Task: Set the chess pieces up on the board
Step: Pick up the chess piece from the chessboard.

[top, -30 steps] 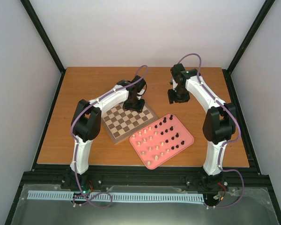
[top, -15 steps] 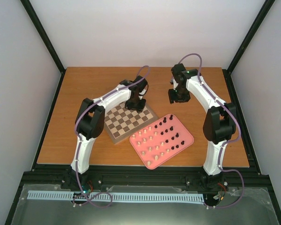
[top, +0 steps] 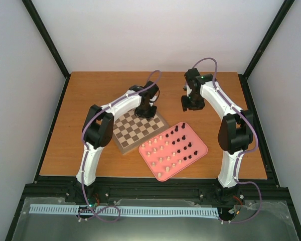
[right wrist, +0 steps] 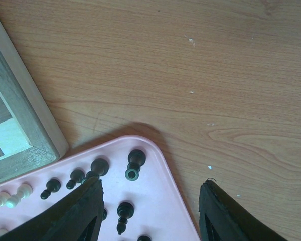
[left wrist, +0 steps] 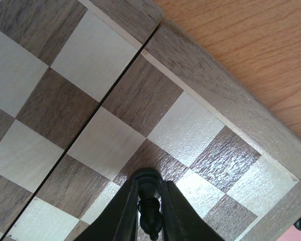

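The chessboard lies mid-table with no pieces showing on it. My left gripper hangs over its far right corner. In the left wrist view it is shut on a dark chess piece, held low over a dark square of the board near the corner. Dark pieces and cream pieces stand in the pink tray. My right gripper is open and empty above the table, beyond the tray's far corner. In the right wrist view its fingers straddle the tray corner with dark pieces.
The pink tray lies right of the board, touching its edge. Bare wooden table surrounds both. The board's corner shows left in the right wrist view. Black frame rails edge the table.
My left arm has shifted slightly right over the board's far corner with the dark piece. My right gripper has barely moved.
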Motion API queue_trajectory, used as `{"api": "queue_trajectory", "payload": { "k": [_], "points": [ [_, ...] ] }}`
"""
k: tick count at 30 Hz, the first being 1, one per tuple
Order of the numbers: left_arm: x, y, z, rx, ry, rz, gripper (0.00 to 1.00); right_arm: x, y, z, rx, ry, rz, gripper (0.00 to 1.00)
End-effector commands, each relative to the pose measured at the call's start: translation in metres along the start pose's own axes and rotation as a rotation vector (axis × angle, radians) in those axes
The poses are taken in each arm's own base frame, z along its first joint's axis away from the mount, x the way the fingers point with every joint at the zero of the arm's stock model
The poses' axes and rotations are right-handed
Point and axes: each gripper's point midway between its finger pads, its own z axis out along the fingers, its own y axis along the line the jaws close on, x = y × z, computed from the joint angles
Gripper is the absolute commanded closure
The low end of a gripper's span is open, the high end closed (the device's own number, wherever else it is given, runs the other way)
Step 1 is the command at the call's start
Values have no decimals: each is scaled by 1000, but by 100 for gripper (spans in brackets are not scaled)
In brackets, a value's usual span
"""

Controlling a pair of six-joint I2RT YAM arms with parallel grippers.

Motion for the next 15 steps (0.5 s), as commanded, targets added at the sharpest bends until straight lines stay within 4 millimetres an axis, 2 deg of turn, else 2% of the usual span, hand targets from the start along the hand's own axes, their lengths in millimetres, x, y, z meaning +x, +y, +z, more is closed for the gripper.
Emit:
{"api": "queue_trajectory", "payload": {
  "k": [1, 7, 12, 15],
  "points": [
    [-5, -3, -1, -3, -8, 7, 86, -3, -4, -5, -1, -20, 1, 47],
    [-6, -1, -3, -16, -15, 6, 96, -1, -3, -7, -5, -20, 0, 47],
    [-12, 9, -25, -43, -51, 7, 99, 16, -1, -4, -26, 16, -3, 48],
    [-15, 25, -38, -61, -65, -10, 99, 27, -2, -1, -27, 35, -5, 48]
  ]
}}
